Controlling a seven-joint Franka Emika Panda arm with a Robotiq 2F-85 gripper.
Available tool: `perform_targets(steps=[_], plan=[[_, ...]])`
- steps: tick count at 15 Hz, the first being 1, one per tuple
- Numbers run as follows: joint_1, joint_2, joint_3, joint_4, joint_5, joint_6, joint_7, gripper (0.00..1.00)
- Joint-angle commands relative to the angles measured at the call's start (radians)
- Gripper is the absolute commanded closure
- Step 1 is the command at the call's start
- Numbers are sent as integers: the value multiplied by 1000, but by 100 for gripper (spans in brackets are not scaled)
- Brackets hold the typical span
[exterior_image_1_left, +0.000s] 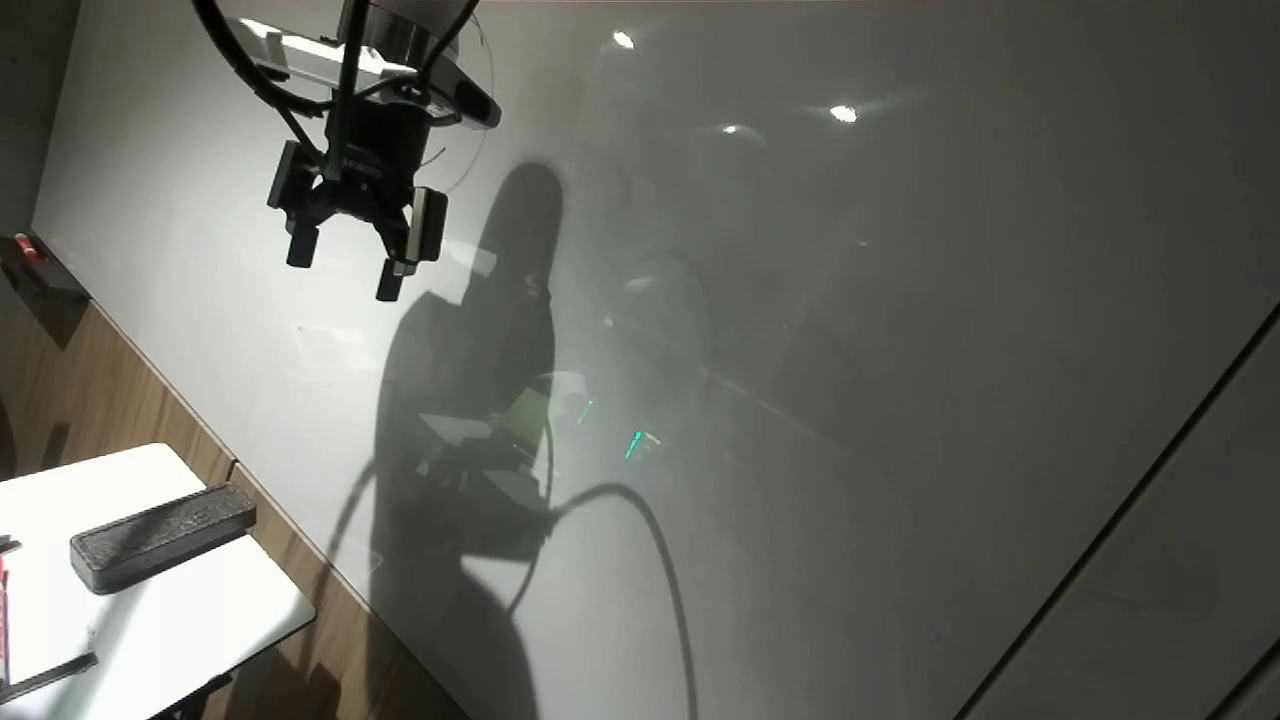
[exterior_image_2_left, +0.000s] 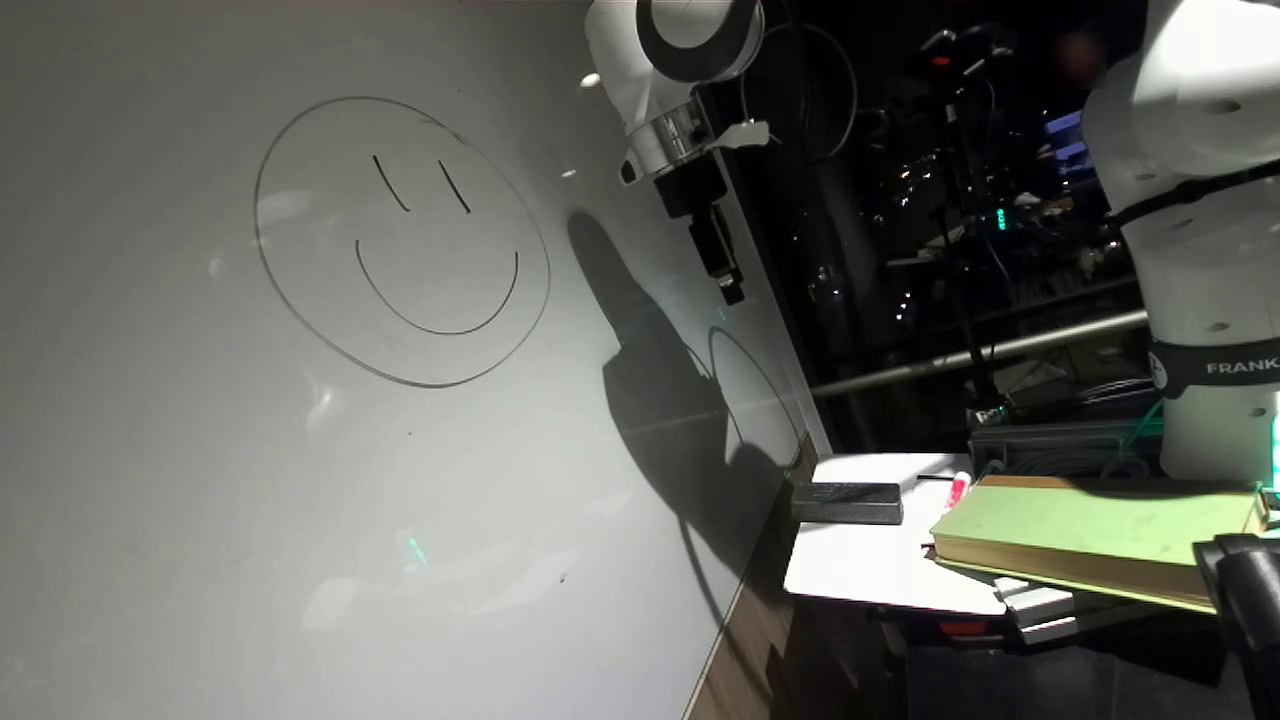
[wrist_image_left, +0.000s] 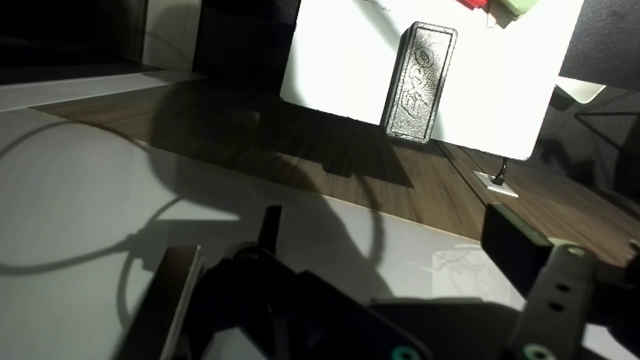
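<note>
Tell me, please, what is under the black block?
The black block lies on a white tabletop, one end reaching slightly past its edge. Whatever its underside covers cannot be seen.

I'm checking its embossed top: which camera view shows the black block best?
The wrist view: the black block appears largest there, its embossed top clearly visible. Both exterior views show it on the white tabletop, smaller, the embossing unclear.

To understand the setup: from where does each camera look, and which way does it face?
An exterior view: sits outside, faces the whiteboard; claw and wrist show.
An exterior view: sits outside, looks slantwise across the drawn face; claw and arm show.
Wrist view: sits on the wrist, faces the dark block; claw fingers show.
Both exterior views share whiteboard, claw and dark block.
</note>
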Motion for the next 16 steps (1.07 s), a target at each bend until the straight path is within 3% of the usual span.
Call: perform_targets(steps=[1,8,16], plan=[[4,0,-4,2,-1,-3,1,0],[7,-4,-1,-7,0,7,4,0],[58,-137,84,-293,4,263,160,0]])
